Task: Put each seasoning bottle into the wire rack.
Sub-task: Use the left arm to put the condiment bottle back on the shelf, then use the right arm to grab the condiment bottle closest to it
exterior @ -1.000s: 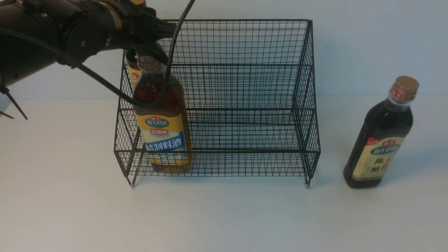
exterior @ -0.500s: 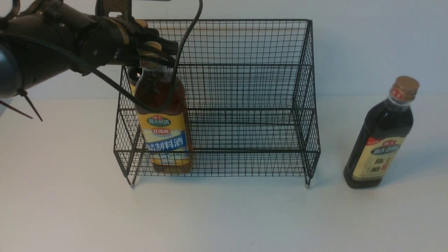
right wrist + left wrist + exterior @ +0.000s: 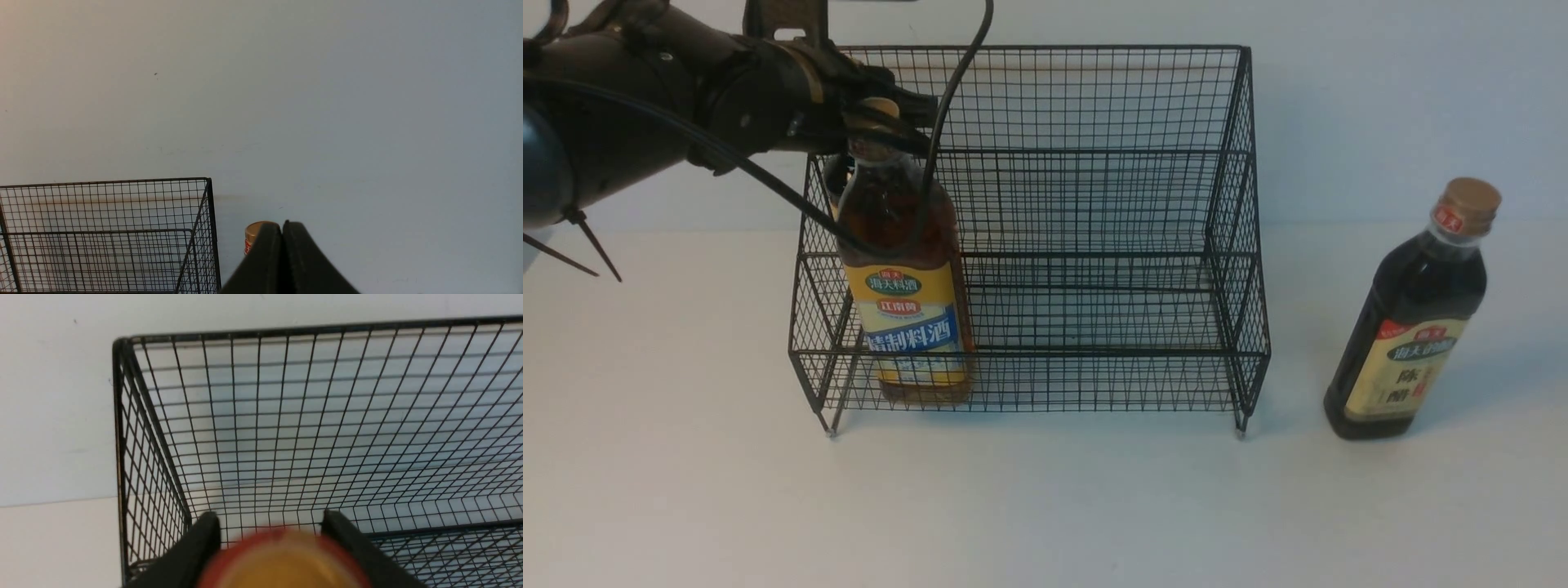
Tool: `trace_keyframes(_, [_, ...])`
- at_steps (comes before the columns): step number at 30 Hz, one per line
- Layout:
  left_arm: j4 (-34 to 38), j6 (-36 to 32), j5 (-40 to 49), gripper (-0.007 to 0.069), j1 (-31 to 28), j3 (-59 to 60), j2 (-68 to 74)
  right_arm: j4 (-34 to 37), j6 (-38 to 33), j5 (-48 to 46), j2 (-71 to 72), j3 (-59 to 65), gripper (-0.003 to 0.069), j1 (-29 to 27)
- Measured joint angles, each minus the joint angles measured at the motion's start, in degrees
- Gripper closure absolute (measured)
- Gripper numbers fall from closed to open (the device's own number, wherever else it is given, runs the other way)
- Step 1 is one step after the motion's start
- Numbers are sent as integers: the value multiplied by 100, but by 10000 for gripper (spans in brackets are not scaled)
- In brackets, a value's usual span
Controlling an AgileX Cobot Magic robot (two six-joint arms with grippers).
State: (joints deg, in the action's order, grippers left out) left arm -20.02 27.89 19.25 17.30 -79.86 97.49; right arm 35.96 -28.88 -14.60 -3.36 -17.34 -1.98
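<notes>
The amber bottle with the yellow-blue label stands upright in the front left of the wire rack's lower tier. My left gripper sits around its cap, open, one finger on each side. Behind the amber bottle a slim dark bottle shows partly, inside the rack at the left. The near-black bottle with the cream label stands on the table to the right of the rack. My right gripper is shut and empty, and that bottle's cap shows just behind it.
The rack's mesh rises behind and beside the left fingers. Its right corner post stands close to the near-black bottle. A black cable from the left arm hangs across the amber bottle.
The left arm moved down, so the gripper now sits at the cap and no longer hides it. The amber bottle stayed upright. The jaws look slightly wider.
</notes>
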Motion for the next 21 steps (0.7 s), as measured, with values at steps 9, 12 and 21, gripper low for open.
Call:
trace_keyframes(9, [-17,0,-6,155,0,-19,-277,0,0,0,0,0,669,0])
trace_keyframes(12, [-81,0,-11,153,0,-19,-331,0,0,0,0,0,669,0])
trace_keyframes(21, [-731,0,32,174,0,-48,-1064,0,0,0,0,0,669,0])
